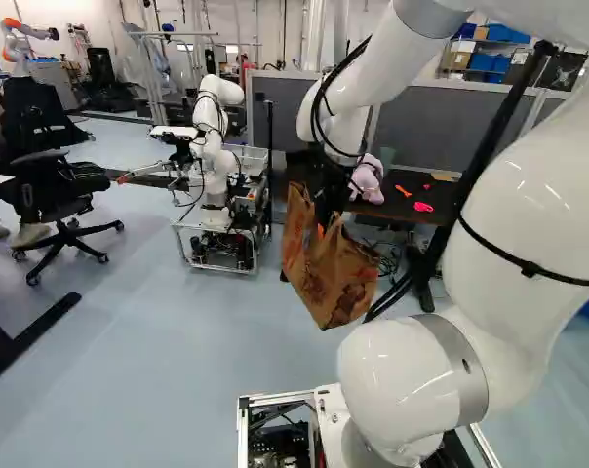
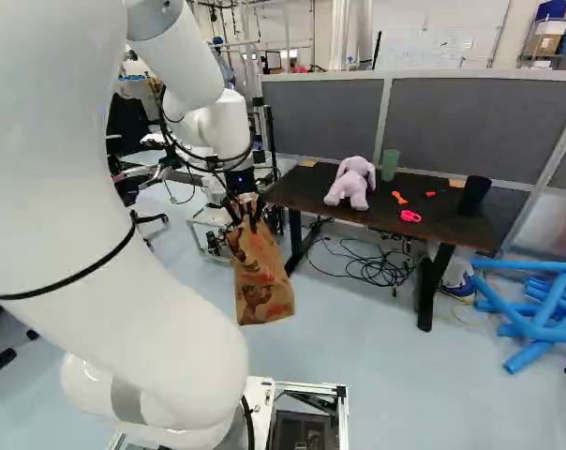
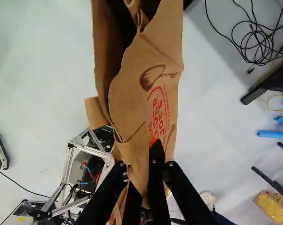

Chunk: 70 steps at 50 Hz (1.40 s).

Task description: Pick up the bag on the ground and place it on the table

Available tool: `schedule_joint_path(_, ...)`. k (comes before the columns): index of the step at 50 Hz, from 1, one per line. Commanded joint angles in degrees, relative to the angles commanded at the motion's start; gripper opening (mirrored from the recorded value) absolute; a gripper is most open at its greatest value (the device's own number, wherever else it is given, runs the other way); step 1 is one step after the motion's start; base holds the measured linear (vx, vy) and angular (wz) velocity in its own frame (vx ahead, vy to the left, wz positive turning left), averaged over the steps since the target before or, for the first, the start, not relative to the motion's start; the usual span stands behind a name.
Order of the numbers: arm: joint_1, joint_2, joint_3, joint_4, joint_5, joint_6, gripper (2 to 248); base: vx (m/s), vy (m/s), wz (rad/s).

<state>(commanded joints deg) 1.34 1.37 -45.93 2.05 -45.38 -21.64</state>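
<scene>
Fingers around bag, plush toy on table

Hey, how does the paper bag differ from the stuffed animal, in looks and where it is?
The paper bag is brown, creased and printed; the stuffed animal is pale purple, rounded and floppy-eared. The paper bag hangs from the tool; the stuffed animal sits on the table. The paper bag looks bigger than the stuffed animal. Both appear to be off the floor.
</scene>
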Motion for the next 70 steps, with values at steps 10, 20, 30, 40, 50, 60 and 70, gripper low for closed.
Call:
schedule_joint_path(10,-0.03,1.27,-0.91,0.00,-2.03,0.00,21,0.000,0.000,0.000)
schedule_joint_path(20,-0.06,2.41,-1.90,0.00,-4.02,0.00,21,0.000,0.000,0.000)
schedule_joint_path(30,-0.10,3.38,-3.07,0.00,-5.97,0.00,21,0.000,0.000,0.000)
schedule_joint_path(40,-0.13,4.11,-4.43,0.00,-7.88,0.00,21,0.000,0.000,0.000)
schedule_joint_path(50,-0.17,4.69,-5.94,0.00,-9.80,0.00,21,0.000,0.000,0.000)
schedule_joint_path(60,-0.20,5.15,-7.52,0.00,-11.68,0.00,21,0.000,0.000,0.000)
schedule_joint_path(70,-0.23,5.52,-9.19,0.00,-13.42,0.00,21,0.000,0.000,0.000)
